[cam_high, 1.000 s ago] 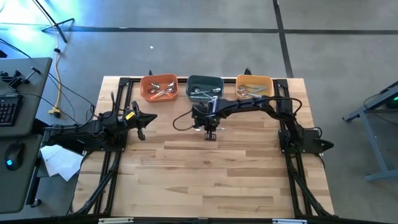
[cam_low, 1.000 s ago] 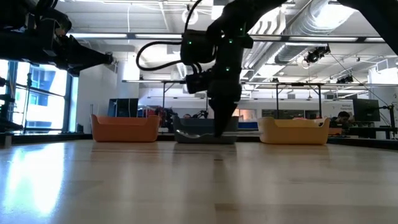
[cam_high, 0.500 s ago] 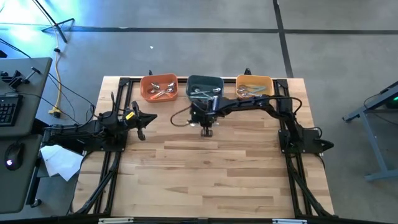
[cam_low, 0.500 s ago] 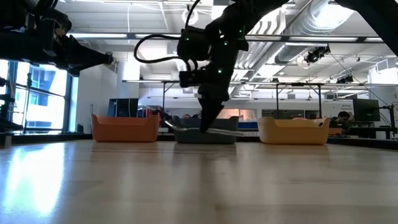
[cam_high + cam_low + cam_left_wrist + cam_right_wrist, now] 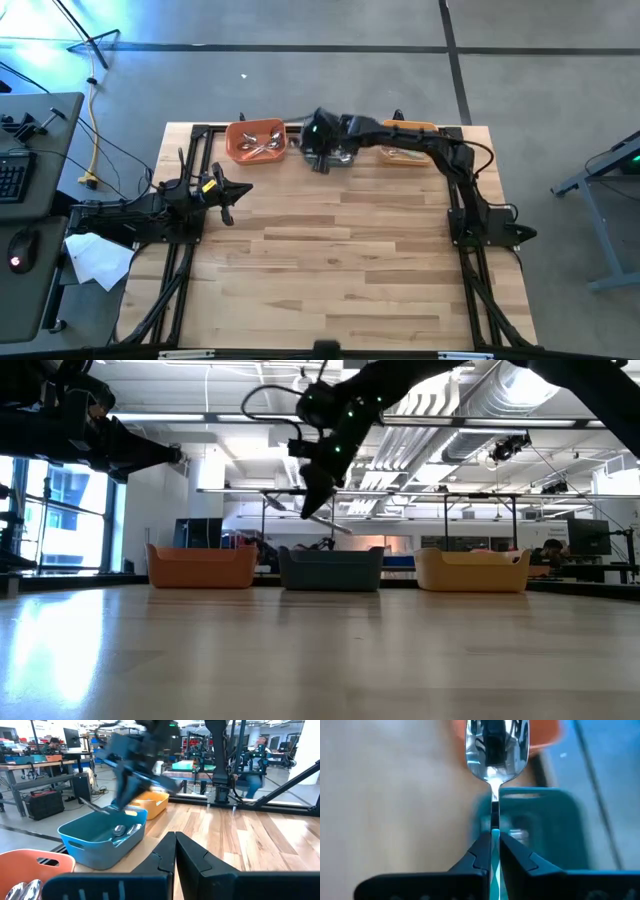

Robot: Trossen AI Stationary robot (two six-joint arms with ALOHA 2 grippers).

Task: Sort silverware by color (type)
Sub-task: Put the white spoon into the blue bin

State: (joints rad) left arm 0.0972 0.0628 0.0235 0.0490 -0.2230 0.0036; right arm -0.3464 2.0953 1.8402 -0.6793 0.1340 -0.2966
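Three bowls line the far edge: orange bowl, teal bowl, yellow bowl. Right jaws, closed on one spoon, hover above the teal bowl. Left jaws closed, empty, at left.

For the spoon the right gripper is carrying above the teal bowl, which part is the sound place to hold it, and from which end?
Judging by the right wrist view, the slim light blue handle is the place. The right gripper is shut on the spoon there, coming from the handle end with the flat sides between its fingers. The wide, rounded, shiny head would likely slip, and it stays free to drop into the teal bowl.
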